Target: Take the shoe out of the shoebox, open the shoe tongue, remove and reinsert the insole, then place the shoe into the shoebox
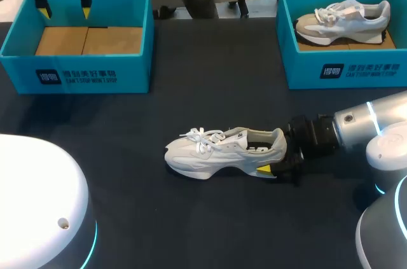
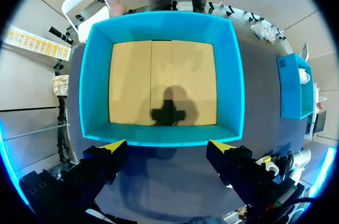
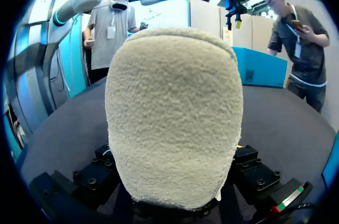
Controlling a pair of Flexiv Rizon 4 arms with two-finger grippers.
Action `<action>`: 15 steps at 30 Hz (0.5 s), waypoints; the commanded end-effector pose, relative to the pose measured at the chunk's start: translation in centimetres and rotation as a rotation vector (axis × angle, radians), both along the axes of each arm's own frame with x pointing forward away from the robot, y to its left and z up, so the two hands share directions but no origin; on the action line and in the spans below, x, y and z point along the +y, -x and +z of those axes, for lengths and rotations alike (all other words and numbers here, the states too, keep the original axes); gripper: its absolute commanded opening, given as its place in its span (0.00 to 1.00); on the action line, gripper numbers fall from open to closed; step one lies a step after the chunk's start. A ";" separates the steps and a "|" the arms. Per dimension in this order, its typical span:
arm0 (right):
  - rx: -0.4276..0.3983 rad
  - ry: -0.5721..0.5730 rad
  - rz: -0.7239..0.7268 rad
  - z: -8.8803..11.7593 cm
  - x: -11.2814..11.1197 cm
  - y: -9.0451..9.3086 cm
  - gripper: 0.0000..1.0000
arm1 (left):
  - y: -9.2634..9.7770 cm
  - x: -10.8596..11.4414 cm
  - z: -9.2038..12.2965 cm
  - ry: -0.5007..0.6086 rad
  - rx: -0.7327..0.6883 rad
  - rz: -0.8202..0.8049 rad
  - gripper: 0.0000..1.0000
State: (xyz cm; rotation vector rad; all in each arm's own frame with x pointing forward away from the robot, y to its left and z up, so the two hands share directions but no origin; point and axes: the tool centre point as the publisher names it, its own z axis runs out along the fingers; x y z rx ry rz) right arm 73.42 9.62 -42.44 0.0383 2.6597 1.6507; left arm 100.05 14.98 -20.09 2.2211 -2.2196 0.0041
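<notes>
Spanning the scene, a dark table (image 1: 127, 193) carries two blue boxes. The left box (image 2: 164, 25) sits just ahead of the left gripper (image 2: 167, 147), showing its cardboard floor. That gripper hovers over the box's near wall with its fingers (image 2: 112, 146) spread wide and nothing between them. The right box (image 1: 343, 68) holds a second shoe (image 1: 343, 20). The white shoe (image 1: 216, 151) stands on its sole on the table, well apart from both boxes. Its heel is wedged between the fingers of the right gripper (image 1: 275, 158), which press it from both sides, and its toe points away from them.
</notes>
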 end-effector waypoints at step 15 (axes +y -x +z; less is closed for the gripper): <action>-0.001 0.004 -0.001 -0.5 0.3 -0.1 0.00 | 1.0 -0.6 0.3 0.009 -0.005 0.016 1.00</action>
